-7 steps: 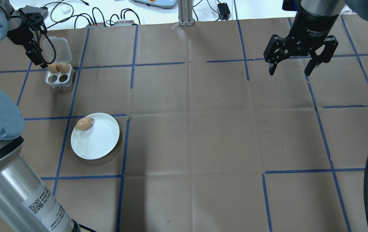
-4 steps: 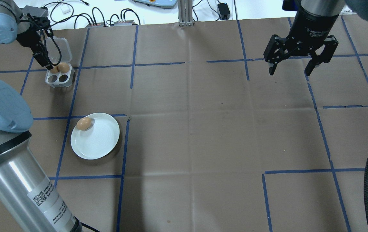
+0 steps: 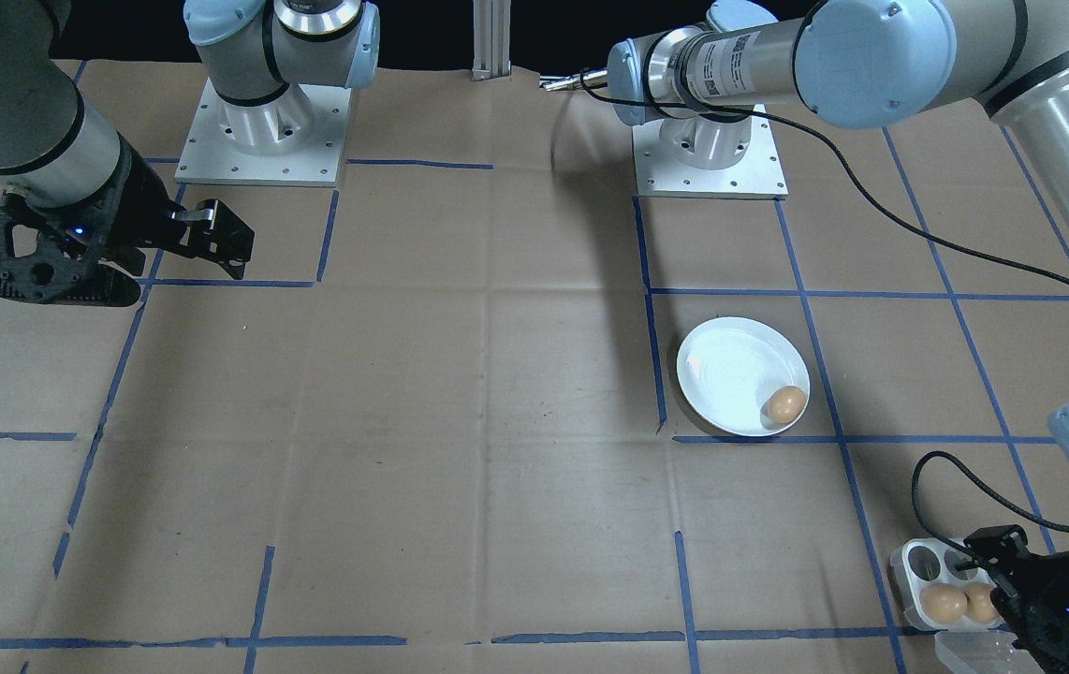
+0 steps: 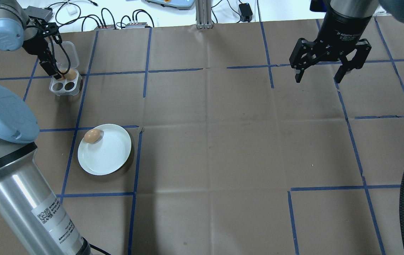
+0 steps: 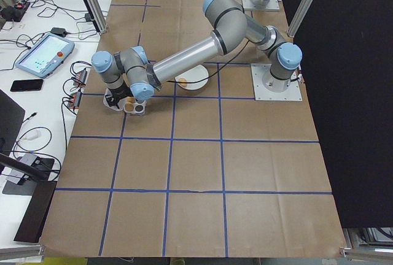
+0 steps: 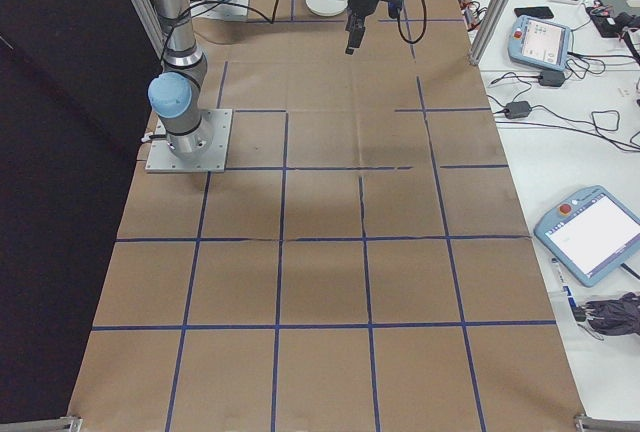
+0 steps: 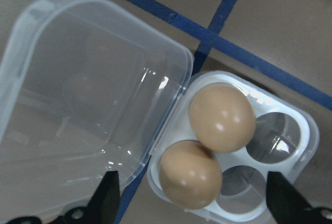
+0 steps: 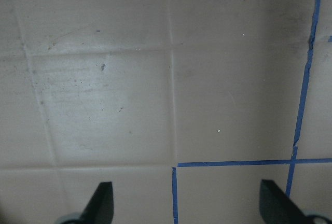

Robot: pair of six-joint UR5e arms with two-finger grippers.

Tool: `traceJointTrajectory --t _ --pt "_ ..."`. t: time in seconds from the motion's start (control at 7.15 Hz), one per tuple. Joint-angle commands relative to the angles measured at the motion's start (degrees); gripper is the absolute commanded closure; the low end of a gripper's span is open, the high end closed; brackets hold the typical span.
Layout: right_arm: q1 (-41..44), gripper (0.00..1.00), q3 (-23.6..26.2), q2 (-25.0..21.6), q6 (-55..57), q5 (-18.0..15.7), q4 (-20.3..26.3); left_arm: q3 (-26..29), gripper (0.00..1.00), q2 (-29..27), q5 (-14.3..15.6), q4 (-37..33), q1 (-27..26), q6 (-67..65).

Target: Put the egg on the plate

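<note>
Left pincer (image 7: 189, 206) agape over two-egg tray (image 7: 290, 182); one-egg plate (image 4: 108, 156).

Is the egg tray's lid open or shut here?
Open. The clear lid is folded back flat beside the tray, leaving two eggs and two empty cups exposed below the left end effector.

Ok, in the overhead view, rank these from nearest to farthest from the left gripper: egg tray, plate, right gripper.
1. Egg tray, directly under the left gripper, far-left corner.
2. Plate, nearer the robot, left side.
3. Right gripper, across the table, far right.
</note>
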Motion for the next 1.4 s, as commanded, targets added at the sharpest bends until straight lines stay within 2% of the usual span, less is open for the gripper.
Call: traceJointTrajectory --t 0.0,0.42,1.26 --pt "0.0 0.0 0.0 0.0 0.0 0.0 0.0 -0.3 0.04 0.0 0.0 0.0 0.1 0.2" --pt "0.0 0.0 0.0 0.0 0.0 0.0 0.0 -0.9 0.13 0.0 0.1 -0.1 0.2 0.2" --pt "0.0 0.0 0.0 0.0 0.0 0.0 0.0 -0.8 0.47 0.0 0.6 0.0 0.2 0.1"
